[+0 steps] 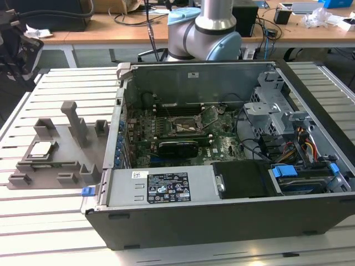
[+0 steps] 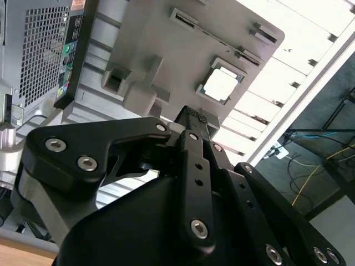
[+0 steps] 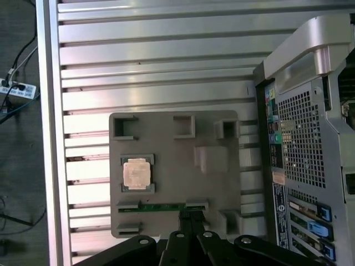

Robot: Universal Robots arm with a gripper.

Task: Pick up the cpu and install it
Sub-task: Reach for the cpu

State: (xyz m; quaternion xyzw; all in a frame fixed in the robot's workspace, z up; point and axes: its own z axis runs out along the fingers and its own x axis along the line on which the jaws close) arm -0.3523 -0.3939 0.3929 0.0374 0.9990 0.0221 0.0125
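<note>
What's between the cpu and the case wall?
Exterior view: a tall grey post and a small block on the fixture stand between the cpu and the case wall.

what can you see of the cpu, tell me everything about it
The cpu is a small flat square chip with a pale silver-grey metal top and a thin darker rim. It lies flat, top up, seated in a square nest with raised corner stops on a grey holder plate. The plate rests on the slatted metal table, to the exterior view's left of the open computer case. Nothing but the nest touches the chip.
</note>
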